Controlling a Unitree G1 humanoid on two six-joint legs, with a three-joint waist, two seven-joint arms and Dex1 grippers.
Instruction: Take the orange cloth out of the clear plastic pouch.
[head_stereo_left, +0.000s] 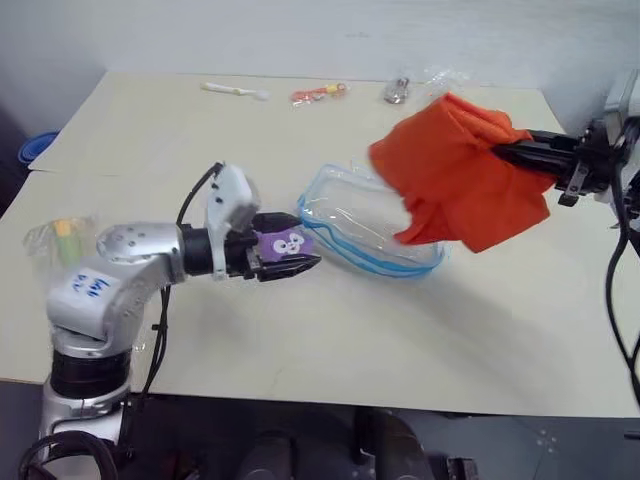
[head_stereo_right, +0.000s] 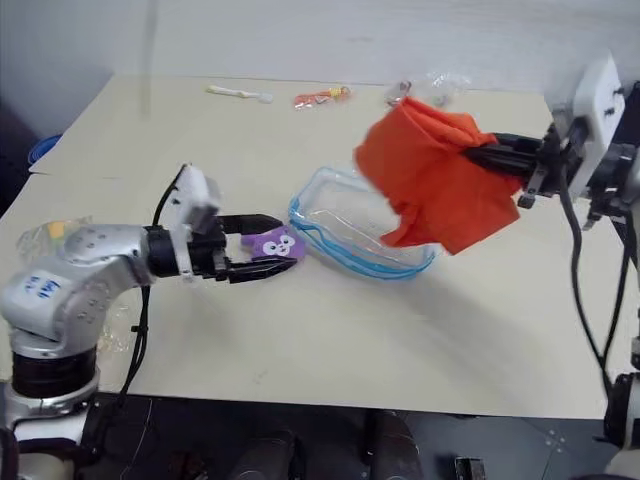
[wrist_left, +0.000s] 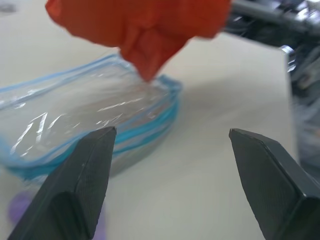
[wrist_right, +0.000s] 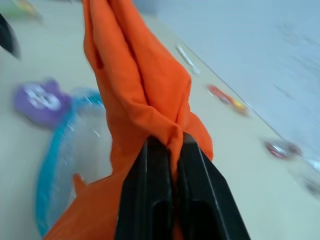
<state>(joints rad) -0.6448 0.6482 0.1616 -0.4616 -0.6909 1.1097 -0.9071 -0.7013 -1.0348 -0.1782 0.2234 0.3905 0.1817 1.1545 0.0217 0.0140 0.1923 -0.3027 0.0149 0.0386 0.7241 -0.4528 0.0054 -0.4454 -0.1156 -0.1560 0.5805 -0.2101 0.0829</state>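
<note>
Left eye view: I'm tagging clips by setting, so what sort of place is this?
Probably a lab or test room: a plain table against a bare wall, strewn with small practice items such as a pouch and toothbrush.

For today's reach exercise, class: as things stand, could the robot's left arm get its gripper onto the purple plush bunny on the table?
Probably yes. The left gripper is open, its black fingers well above the purple plush bunny, with nothing between. They do not touch it.
</note>
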